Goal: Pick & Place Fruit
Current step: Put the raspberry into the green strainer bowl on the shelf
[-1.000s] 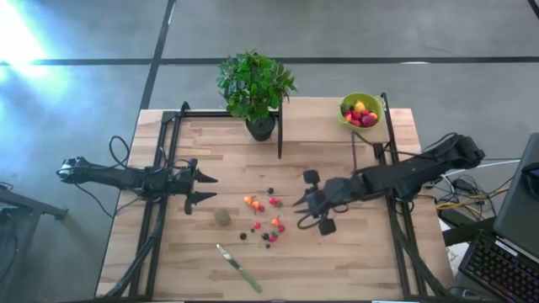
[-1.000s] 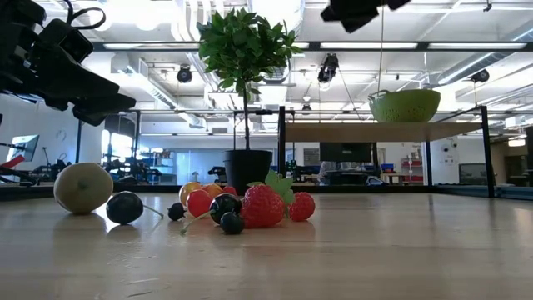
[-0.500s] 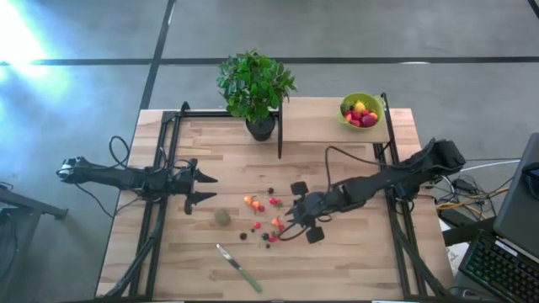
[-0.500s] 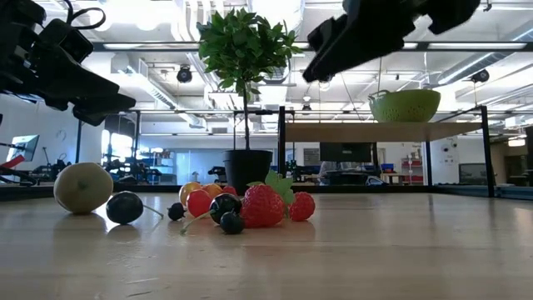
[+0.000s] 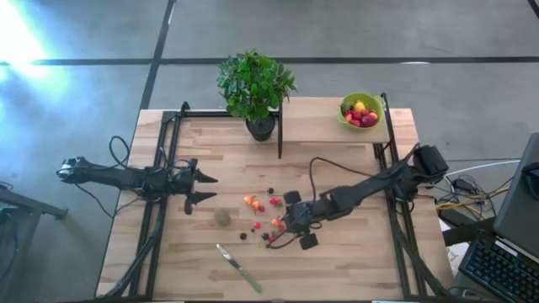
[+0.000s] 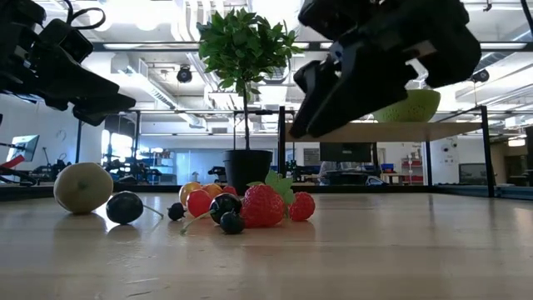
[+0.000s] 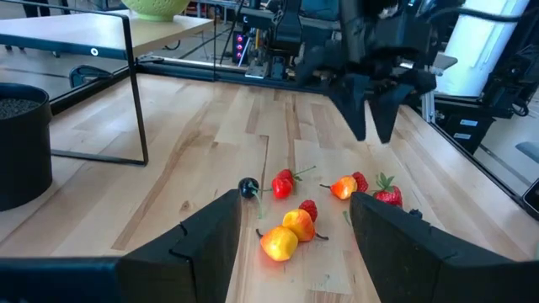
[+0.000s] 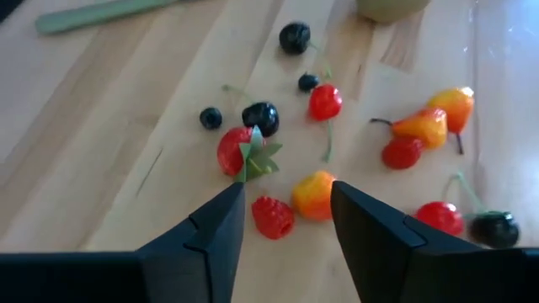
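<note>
Small toy fruits (image 5: 263,215) lie in a loose cluster at the table's middle: red and orange berries, dark berries, a strawberry (image 6: 262,207). A dull-green kiwi ball (image 5: 222,217) rests on the table to their left. My right gripper (image 5: 280,224) hovers open above the cluster's right side. In the right wrist view its fingers (image 8: 286,192) stand on either side of a raspberry (image 8: 272,216) and an orange berry (image 8: 313,195) without touching them. My left gripper (image 5: 206,187) waits open above the table's left part.
A lime-green bowl (image 5: 360,109) holding red fruit and a yellow one sits on a raised shelf at the far right. A potted plant (image 5: 257,84) stands at the far middle. A green-handled knife (image 5: 238,268) lies near the front edge. Black frame rails run along both sides.
My right gripper has moved toward the table's left and down, from the right part of the table to just above the fruit cluster, opening wider. The fruits and my left arm have kept still.
</note>
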Robot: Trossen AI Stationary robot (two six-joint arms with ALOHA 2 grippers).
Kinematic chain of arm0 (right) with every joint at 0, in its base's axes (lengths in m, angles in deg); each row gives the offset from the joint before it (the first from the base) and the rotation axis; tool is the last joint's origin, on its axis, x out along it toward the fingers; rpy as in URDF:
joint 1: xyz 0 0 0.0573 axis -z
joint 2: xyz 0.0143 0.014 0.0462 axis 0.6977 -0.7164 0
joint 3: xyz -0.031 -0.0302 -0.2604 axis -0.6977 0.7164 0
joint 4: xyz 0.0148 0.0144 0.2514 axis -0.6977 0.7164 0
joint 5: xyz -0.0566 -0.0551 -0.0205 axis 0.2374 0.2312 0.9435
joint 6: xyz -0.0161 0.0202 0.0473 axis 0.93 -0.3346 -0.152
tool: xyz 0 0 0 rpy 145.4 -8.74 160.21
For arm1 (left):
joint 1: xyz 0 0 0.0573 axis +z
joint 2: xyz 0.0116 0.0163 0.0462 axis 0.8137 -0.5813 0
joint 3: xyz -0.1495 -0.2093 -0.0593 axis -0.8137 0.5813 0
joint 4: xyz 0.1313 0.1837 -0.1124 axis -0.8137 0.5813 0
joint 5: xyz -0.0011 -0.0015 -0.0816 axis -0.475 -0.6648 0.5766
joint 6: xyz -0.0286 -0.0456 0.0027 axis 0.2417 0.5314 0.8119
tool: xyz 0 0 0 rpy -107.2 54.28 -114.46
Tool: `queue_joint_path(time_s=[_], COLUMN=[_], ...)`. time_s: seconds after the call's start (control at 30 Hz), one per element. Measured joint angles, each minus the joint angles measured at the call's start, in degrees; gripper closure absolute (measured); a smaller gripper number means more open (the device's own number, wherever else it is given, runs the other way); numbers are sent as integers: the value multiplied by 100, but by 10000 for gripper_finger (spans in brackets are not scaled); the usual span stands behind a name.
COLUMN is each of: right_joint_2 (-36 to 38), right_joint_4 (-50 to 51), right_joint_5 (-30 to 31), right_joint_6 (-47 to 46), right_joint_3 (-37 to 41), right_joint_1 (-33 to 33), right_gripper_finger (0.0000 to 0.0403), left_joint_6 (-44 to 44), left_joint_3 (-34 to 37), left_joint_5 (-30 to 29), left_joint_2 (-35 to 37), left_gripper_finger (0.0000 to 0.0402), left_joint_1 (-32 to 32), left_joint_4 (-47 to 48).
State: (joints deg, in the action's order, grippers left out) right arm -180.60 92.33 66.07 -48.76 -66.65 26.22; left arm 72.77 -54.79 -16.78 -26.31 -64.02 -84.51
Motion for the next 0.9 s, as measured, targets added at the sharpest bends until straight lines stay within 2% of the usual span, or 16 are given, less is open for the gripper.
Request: queue_joint_path(time_s=[0.3,0.9], right_joint_2=[-460,-1089], right_joint_4=[-126,-600], right_joint_5=[-47,-101], right_joint_6=[-132,-320], right_joint_3=[0,0], right_joint_1=[-2,-13], right_gripper_finger=[197,164], left_joint_6=[0,-1], left_joint_3=[-1,-2], left_joint_5=[1,0], left_joint_2=[0,0], left_gripper_finger=[172,172], left_joint_1=[-1,0], left_joint_4=[1,0])
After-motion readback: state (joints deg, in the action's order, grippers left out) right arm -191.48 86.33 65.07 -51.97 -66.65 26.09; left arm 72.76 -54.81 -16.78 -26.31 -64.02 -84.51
